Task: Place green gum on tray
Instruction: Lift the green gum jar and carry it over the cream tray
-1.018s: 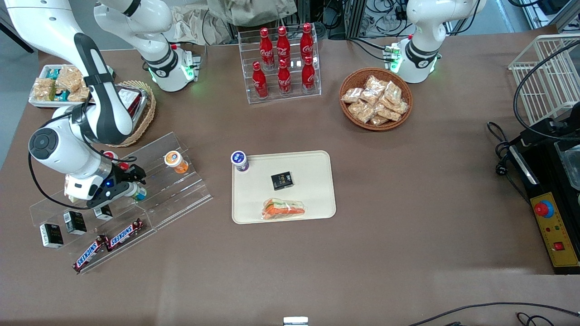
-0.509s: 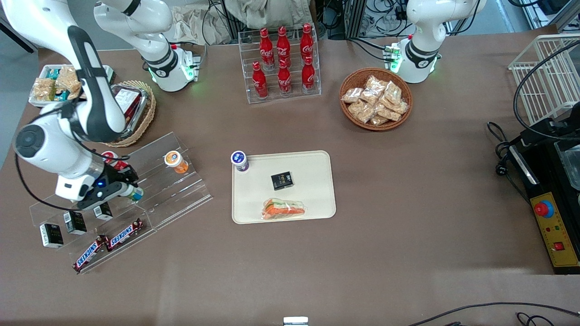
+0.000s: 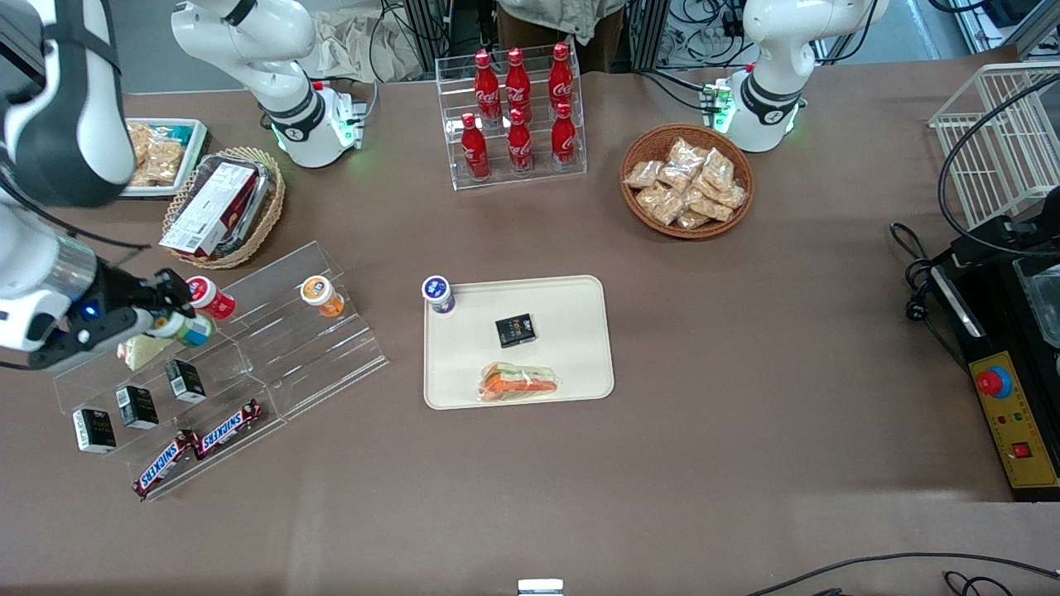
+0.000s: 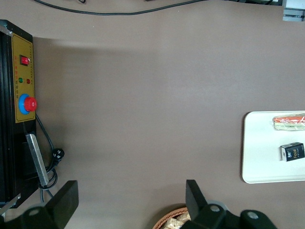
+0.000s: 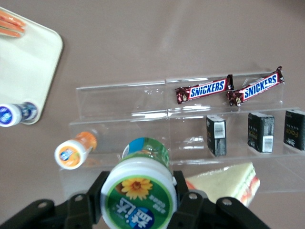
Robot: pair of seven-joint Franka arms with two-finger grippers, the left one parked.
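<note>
Front view: gripper (image 3: 170,319) clamps green gum (image 3: 189,329) above the acrylic shelf (image 3: 273,348); tray (image 3: 571,298) well apart.

Tray (image 4: 259,148) edge on brown table (image 4: 143,95)

Two Snickers bars (image 3: 199,447) lay on the clear stepped stand's (image 3: 315,364) lowest step; red cola bottles (image 3: 517,108) stood in an acrylic rack

we saw the green gum (image 3: 189,329) (image 5: 139,201), teal-bodied, held in the gripper (image 3: 170,319) above the acrylic shelf (image 3: 273,348); the cream tray (image 3: 571,298) lay well apart.
</note>
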